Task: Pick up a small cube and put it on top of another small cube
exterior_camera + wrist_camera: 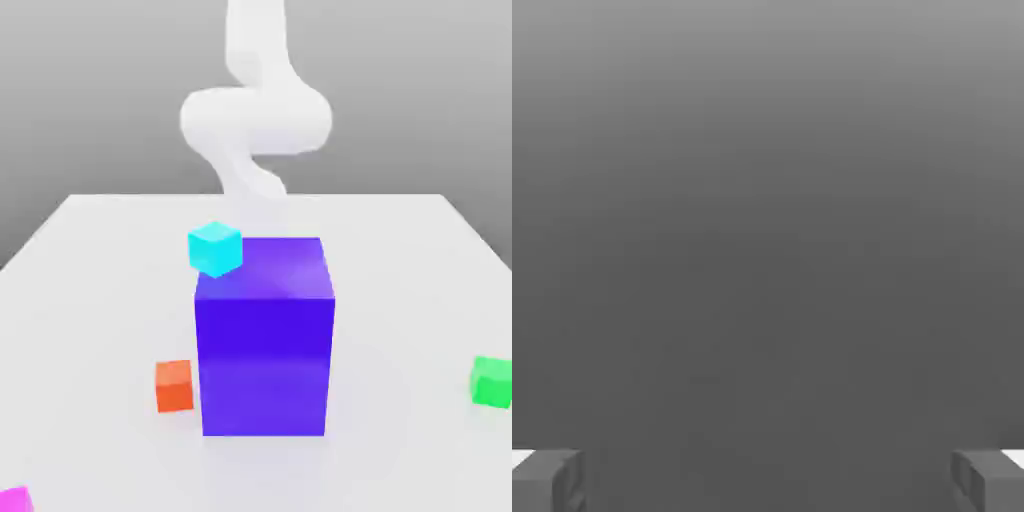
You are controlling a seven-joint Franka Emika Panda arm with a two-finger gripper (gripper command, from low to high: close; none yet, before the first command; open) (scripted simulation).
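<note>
The gripper stood open, its two fingers at neighboring corners of the frame, wide apart, with small white patches beside them. Between them lay plain grey background, paler toward the opposite edge.

1. The smooth white robot arm is standing at twelve o'clock in the exterior view, its rounded segments bending.
2. Its lower segment is narrowing toward six o'clock.
3. The grey two-finger gripper is holding its fingers wide apart.
</note>
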